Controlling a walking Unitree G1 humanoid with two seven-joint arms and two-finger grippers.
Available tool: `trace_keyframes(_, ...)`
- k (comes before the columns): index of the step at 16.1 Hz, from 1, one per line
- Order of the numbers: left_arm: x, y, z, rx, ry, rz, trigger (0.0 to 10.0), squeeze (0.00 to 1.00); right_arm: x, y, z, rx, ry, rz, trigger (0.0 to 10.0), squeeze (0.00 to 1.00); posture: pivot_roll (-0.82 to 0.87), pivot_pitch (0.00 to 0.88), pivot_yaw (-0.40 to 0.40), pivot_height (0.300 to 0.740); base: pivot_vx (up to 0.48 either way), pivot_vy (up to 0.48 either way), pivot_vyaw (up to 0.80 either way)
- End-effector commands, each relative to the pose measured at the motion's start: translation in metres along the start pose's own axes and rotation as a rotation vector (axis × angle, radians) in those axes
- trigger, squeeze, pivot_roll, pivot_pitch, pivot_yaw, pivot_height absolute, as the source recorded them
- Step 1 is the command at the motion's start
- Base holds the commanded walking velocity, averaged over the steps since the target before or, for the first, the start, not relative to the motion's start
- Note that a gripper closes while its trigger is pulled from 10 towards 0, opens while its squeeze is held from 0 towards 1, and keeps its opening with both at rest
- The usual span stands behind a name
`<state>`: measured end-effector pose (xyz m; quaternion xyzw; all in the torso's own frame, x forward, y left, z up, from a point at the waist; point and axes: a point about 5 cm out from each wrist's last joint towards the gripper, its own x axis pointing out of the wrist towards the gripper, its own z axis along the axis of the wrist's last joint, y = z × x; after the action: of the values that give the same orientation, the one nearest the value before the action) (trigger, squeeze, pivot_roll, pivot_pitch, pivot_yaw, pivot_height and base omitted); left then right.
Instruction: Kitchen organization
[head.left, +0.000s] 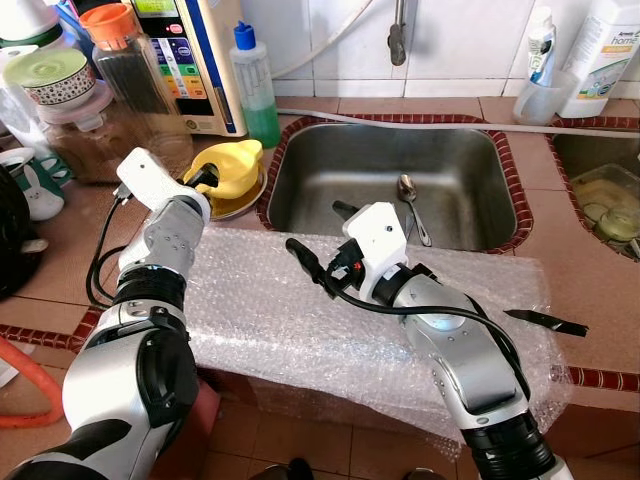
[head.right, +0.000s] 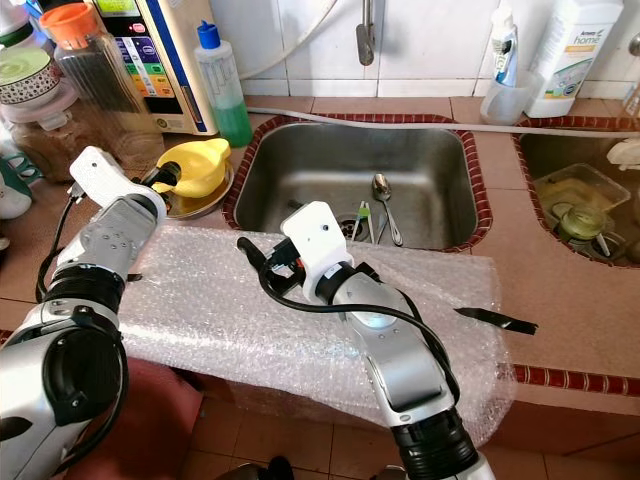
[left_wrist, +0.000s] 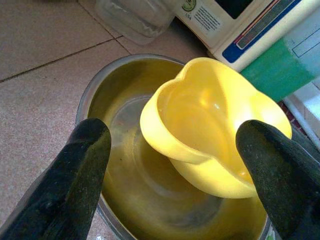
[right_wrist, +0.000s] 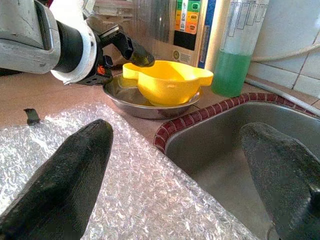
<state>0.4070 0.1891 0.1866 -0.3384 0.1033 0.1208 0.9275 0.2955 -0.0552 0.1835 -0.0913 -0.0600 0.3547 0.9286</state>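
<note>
**Two open tools, one yellow cup to lift**

Both tools hold nothing. The left tool (left_wrist: 172, 165) is spread wide, its fingers either side of the yellow cup (head.left: 232, 165), not yet touching. That cup sits tilted in a steel bowl (left_wrist: 125, 165) on the worktop (head.left: 590, 290) beside the sink (head.left: 390, 180). It looks light, stiff plastic, glossy and likely slippery; the rim seems the best hold. The right tool (right_wrist: 175, 175) hovers open over bubble wrap (head.left: 270, 300). A spoon (head.left: 410, 200) lies in the sink.

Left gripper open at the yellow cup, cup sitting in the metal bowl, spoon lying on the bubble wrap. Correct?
Not quite: the spoon lies in the sink, not on the bubble wrap, as the left eye view shows. The rest stands: the left gripper is open at the yellow cup, which sits in the metal bowl.
</note>
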Motion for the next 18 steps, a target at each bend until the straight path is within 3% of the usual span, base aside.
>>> trace_keyframes(1,0.000,0.007,0.003,0.019,-0.012,0.027,10.0,0.00,0.002,0.004,0.004,0.000,-0.017,0.014,10.0,0.84,-0.27,0.116,0.140,0.740,0.000,0.000,0.00)
trace_keyframes(15,-0.005,0.048,0.022,0.164,-0.065,0.152,10.0,0.00,0.003,0.002,0.005,-0.003,-0.018,0.012,10.0,0.84,-0.25,0.121,0.134,0.740,0.000,0.000,0.00)
trace_keyframes(17,-0.008,0.049,0.027,0.162,-0.085,0.156,10.0,0.00,0.003,0.002,0.004,-0.004,-0.017,0.012,10.0,0.85,-0.25,0.121,0.132,0.740,0.000,0.000,0.00)
trace_keyframes(18,-0.008,0.041,0.030,0.151,-0.098,0.138,10.0,0.00,0.003,0.002,0.004,-0.003,-0.017,0.014,10.0,0.84,-0.25,0.120,0.127,0.740,0.000,0.000,0.00)
